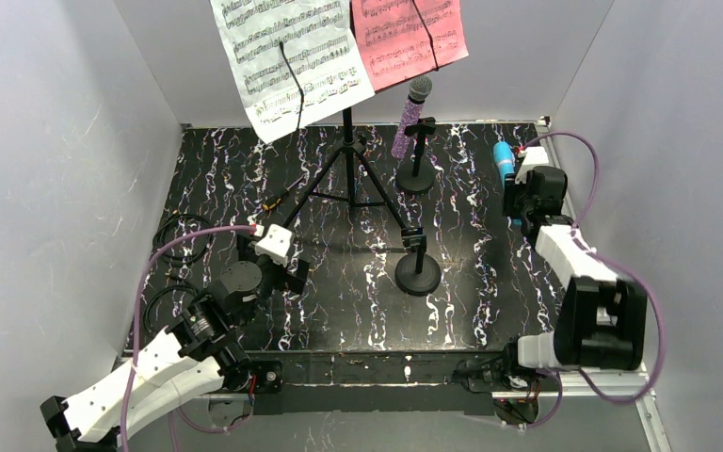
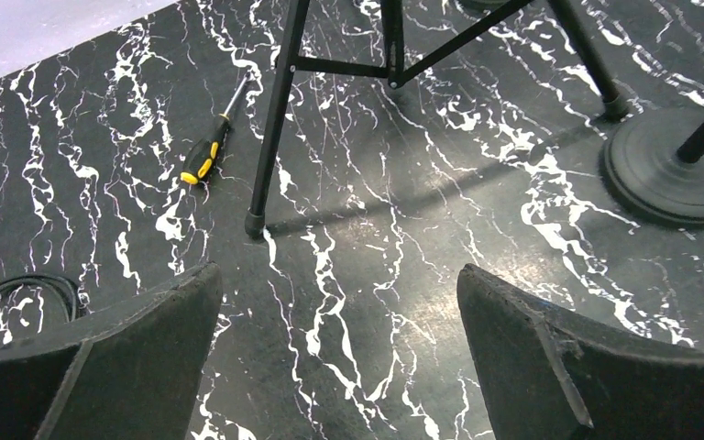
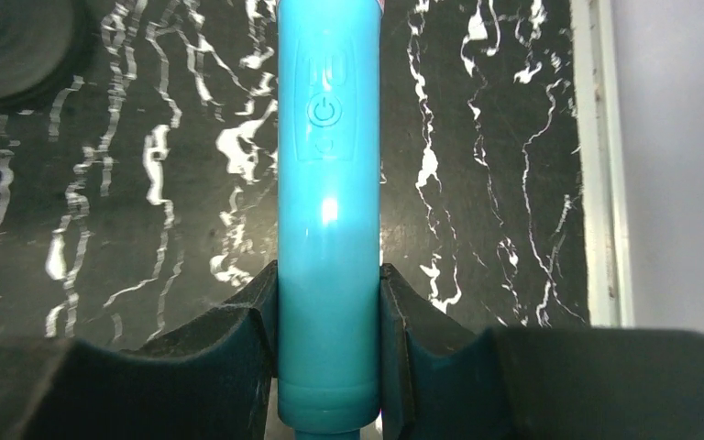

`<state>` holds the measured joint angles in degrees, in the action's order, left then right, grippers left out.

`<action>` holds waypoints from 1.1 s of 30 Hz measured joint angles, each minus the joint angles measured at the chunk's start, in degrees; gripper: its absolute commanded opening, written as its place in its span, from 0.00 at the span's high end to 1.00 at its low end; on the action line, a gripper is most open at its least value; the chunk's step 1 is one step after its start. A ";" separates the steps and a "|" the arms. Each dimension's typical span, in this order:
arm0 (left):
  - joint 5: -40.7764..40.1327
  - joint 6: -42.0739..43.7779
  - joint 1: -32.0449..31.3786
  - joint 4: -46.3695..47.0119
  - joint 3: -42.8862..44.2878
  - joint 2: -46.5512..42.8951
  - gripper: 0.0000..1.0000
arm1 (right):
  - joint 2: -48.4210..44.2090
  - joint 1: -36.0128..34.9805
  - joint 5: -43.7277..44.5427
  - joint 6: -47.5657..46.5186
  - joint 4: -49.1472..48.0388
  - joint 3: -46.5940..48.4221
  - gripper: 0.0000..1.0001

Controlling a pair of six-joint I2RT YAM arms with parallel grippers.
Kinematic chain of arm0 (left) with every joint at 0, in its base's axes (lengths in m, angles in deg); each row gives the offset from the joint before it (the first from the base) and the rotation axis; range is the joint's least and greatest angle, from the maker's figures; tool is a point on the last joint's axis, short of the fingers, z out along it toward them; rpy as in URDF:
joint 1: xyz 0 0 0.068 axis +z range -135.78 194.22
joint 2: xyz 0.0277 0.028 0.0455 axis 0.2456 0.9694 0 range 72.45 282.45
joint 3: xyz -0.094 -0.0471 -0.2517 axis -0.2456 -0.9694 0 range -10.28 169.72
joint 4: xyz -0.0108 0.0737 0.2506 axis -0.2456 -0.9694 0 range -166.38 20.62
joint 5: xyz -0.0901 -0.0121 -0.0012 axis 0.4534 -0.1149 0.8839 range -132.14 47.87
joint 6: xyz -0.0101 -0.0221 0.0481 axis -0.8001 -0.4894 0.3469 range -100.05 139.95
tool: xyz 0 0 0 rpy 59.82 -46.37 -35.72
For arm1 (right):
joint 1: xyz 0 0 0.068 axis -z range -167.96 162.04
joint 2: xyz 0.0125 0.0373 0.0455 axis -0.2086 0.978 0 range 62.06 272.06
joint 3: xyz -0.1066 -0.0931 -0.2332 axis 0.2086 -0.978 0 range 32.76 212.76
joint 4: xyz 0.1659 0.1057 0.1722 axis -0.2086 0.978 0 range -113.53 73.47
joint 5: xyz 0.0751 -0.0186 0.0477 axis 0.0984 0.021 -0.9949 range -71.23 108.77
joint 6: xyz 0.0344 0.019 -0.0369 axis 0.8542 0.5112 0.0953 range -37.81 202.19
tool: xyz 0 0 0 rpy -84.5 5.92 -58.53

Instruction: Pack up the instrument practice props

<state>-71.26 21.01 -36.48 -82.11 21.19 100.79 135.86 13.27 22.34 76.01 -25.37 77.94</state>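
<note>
My right gripper (image 3: 328, 302) is shut on the blue microphone (image 3: 328, 211), clamping its lower handle; from above the blue microphone (image 1: 504, 160) shows at the far right, by the table's edge. The purple glitter microphone (image 1: 412, 115) with its grey head stands in a black round-based holder (image 1: 416, 174) at the back. A second holder (image 1: 418, 271) stands without a microphone in mid-table; its base (image 2: 674, 174) shows at the right of the left wrist view. White (image 1: 287, 58) and pink (image 1: 407, 36) music sheets hang on the tripod. My left gripper (image 2: 339, 302) is open over bare table at the left.
The tall black tripod (image 1: 350, 174) spreads its legs at mid-back, one foot (image 2: 255, 223) just ahead of my left gripper. A yellow-handled screwdriver (image 2: 206, 151) lies left of it. Coiled black cable (image 1: 181, 235) lies near the left edge. A white rail (image 3: 600, 165) borders the right side.
</note>
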 measured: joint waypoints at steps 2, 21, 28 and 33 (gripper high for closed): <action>0.04 1.05 0.59 1.57 -1.25 0.70 0.02 | 5.07 2.49 -2.58 -0.07 -2.99 0.20 0.99; 2.82 4.55 1.97 8.76 -3.04 8.04 0.02 | 36.06 10.05 -15.61 -2.16 -8.33 16.48 0.79; 3.04 5.01 2.01 8.83 -3.04 9.35 0.02 | 37.57 10.08 -15.21 -2.49 -4.24 19.98 0.62; 3.32 5.31 2.01 8.83 -3.04 9.35 0.02 | 37.57 10.03 -14.16 -3.04 -2.99 20.28 0.56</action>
<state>-67.94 26.32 -34.47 -73.28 18.15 110.15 173.43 23.31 8.18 72.98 -28.37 98.23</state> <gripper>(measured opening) 0.981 0.430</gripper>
